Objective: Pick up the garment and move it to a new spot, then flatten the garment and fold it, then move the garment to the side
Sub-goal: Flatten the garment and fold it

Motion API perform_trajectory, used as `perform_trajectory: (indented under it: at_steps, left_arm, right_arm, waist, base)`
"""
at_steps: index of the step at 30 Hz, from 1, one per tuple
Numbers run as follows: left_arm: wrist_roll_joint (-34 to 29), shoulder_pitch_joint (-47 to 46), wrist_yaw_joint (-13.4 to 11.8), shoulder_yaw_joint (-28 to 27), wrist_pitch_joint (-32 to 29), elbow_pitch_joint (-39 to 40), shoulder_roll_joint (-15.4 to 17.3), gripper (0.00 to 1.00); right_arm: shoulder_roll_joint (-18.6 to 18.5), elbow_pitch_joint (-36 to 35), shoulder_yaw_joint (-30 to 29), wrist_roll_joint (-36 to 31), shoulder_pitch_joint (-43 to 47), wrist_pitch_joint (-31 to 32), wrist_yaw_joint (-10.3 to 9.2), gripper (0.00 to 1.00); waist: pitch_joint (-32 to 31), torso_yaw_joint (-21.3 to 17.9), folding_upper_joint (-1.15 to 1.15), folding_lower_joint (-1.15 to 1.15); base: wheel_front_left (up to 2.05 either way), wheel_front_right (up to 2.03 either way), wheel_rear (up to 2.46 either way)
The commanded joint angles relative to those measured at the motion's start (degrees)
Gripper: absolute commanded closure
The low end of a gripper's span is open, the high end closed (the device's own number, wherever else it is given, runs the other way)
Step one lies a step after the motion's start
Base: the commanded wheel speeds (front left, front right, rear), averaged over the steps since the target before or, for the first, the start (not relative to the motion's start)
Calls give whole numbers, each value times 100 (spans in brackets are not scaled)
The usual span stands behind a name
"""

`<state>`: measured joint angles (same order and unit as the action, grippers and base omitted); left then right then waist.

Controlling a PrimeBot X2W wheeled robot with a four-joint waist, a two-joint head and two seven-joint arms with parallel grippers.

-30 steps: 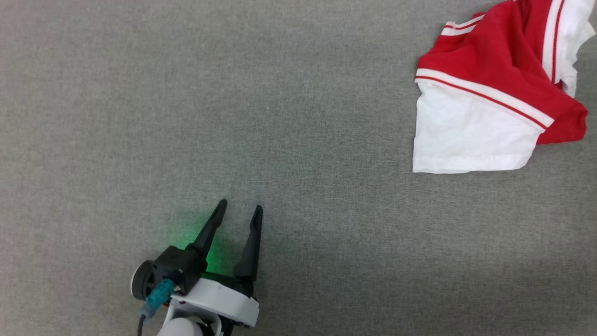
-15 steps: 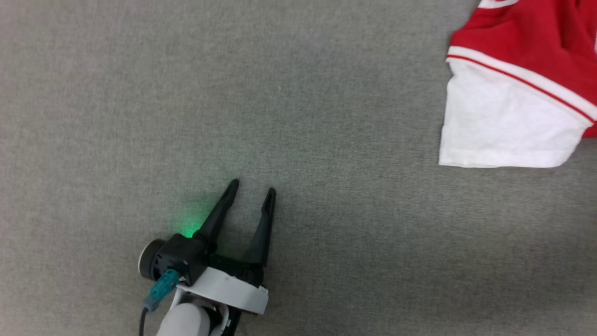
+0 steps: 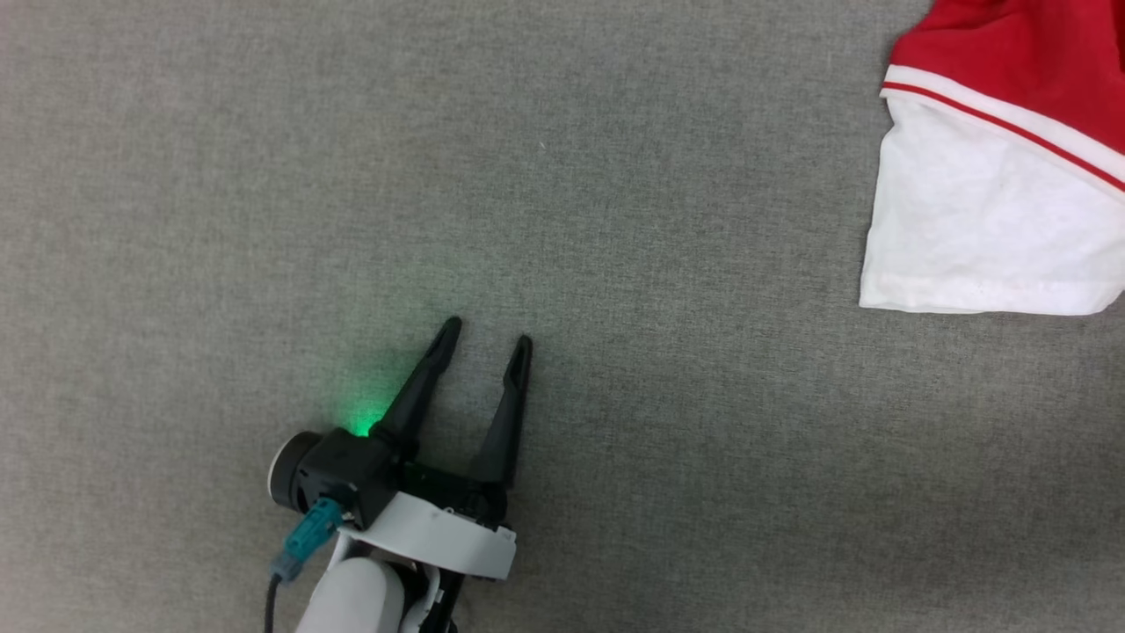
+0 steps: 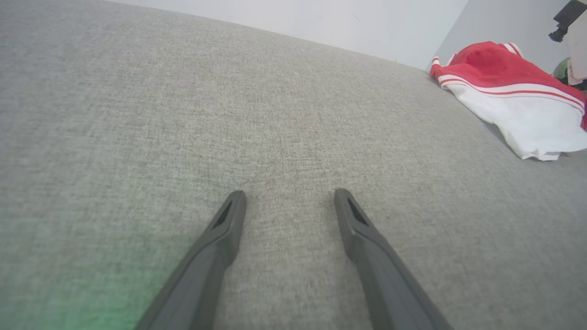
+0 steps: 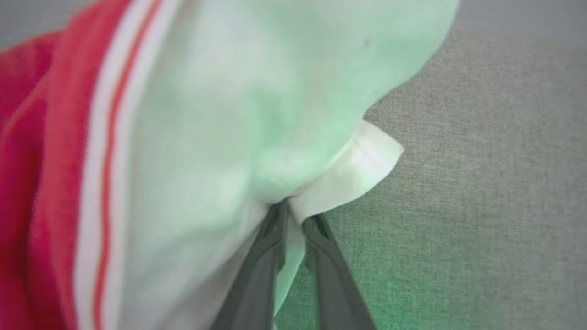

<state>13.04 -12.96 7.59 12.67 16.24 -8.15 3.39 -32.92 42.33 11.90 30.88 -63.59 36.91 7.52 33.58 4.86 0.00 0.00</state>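
Currently, head view: the garment (image 3: 993, 220), a red soft-fabric T-shirt with white short sleeves and red-and-white stripe bands, lies bunched at the upper right of the grey woven surface (image 3: 615, 176). The top and right edges cut it off, so most of the red body is unseen. The left gripper (image 3: 488, 332), two long dark fingers on a white wrist, sits at lower left, well apart from the garment. Its fingers are spread and hold nothing, and a green glow tints the surface beside it. Left wrist view: the left gripper (image 4: 289, 196) has its fingers apart over bare surface. The garment (image 4: 504, 96) is heaped at far right, near a pale wall (image 4: 321, 23). A dark-and-white object in the top right corner is cut off and unidentifiable. Right wrist view: the right gripper (image 5: 296, 213) has its fingers drawn nearly together, pinching the hem of a white sleeve of the garment (image 5: 206, 114). The cloth is blurred and green-tinted, and whether it is lifted off the surface cannot be told. Judgement: the task is at its first step, with the grasp made. The move to a new spot, flattening, folding and setting aside all remain.
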Motion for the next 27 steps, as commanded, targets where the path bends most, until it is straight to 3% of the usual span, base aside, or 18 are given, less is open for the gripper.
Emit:
perform_trajectory:
  at_steps: [1,10,22,27]
  left_arm:
    - [30,-78,-21,-87,-198,-441,24,0]
    - [-14,-3,-18,-118,-198,-380,59,0]
    - [-38,-41,2,-85,-180,-337,139,0]
    - [-57,-109,2,-33,-180,-384,188,0]
  right_arm:
    - [33,148,57,26,164,-40,-7,100]
    - [-128,100,-87,241,199,-492,-7,100]
    - [-829,264,-494,239,628,-590,-7,100]
    - [-742,581,-656,116,745,-806,-7,100]
  waist:
    - [-42,-40,0,0]
    - [-257,-312,0,0]
    - [-333,-574,0,0]
    - [-327,-566,0,0]
  base:
    - [0,0,0]
    - [0,0,0]
    - [0,0,0]
    - [0,0,0]
